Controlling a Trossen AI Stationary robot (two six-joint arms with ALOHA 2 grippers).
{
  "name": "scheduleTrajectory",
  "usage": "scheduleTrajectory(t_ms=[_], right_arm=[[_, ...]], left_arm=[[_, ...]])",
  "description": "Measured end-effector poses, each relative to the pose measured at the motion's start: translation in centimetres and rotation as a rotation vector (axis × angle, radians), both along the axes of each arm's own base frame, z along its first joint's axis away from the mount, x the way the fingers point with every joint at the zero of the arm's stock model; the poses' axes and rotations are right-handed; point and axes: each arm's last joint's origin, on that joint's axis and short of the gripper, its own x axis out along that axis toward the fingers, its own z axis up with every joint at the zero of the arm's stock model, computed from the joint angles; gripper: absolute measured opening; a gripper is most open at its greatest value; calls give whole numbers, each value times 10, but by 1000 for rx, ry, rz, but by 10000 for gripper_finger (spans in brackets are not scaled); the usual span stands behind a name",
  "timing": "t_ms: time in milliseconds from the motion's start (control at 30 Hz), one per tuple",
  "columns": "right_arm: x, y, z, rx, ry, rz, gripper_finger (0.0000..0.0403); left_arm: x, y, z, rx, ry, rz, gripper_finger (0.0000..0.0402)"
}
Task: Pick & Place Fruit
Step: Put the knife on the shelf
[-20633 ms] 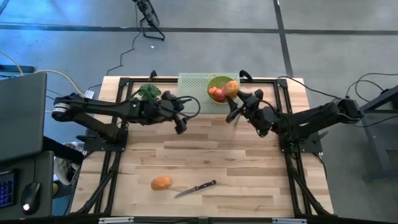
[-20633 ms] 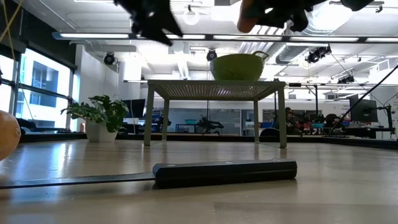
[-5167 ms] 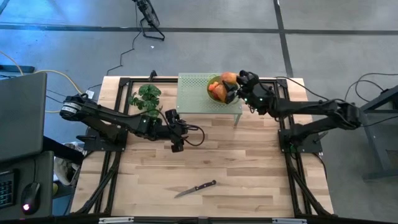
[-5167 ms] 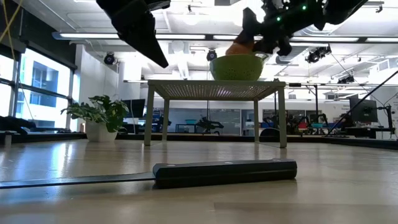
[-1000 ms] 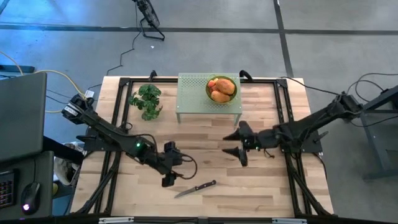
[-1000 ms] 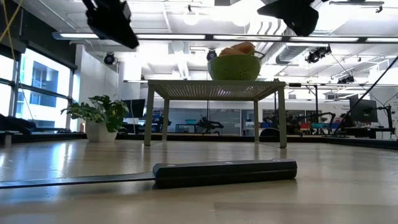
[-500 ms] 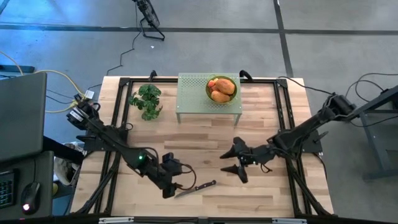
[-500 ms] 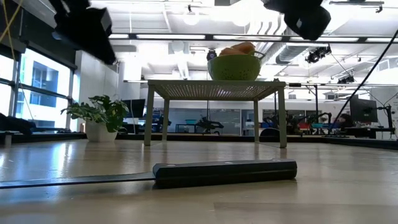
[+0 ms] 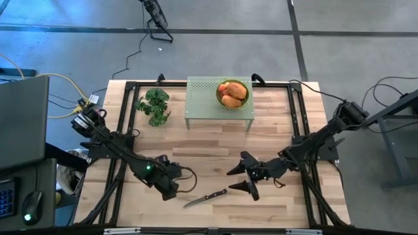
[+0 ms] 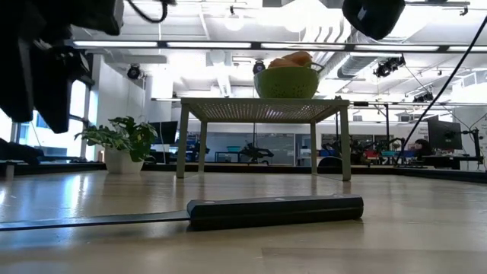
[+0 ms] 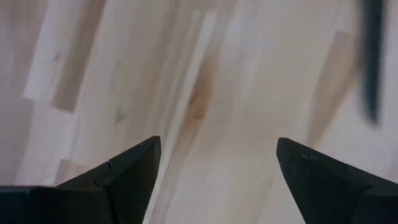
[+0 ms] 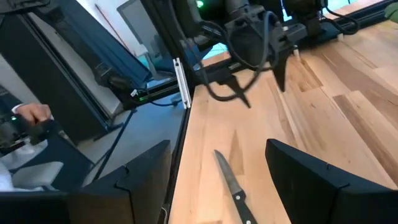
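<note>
The fruit point(image 9: 232, 94), orange ovals with a bit of red beside them, lies in a green bowl point(image 9: 243, 99) on a pale green perforated stand point(image 9: 202, 98) at the table's far edge. In the low view the fruit point(image 10: 291, 59) peeks over the bowl's rim point(image 10: 288, 81). No fruit lies on the table top. My left gripper point(image 9: 170, 190) hangs open over the near-left boards; its wrist view point(image 11: 214, 149) shows bare wood and a dark blade point(image 11: 372, 62). My right gripper point(image 9: 239, 180) is open too point(image 12: 217, 146), well above the near-middle of the table, just right of the knife.
A black-handled knife point(image 9: 206, 197) lies flat on the boards between the two grippers, close to the near edge; its handle point(image 10: 274, 211) fills the low view. A green leafy bunch point(image 9: 153, 104) sits at the far left. Black frame rails run along both table sides.
Both arms have swung away from the stand toward the table's near edge and come lower. The right gripper has travelled from the bowl on the stand down to beside the knife. The left gripper has moved nearer and slightly left. The bowl has stayed put, and the fruit that lay on the table is now in it.
</note>
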Motion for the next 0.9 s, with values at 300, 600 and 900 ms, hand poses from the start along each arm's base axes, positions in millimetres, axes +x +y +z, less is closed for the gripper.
scheduleTrajectory(t_ms=[300,600,900], right_arm=[[14,13,11,-66,0,25,254],[22,27,20,-127,87,49,254],[36,36,16,-287,207,80,254]], left_arm=[[-3,2,-1,9,46,-20,312],[-3,1,-1,5,47,-18,312],[-3,1,-1,3,46,-14,312]])
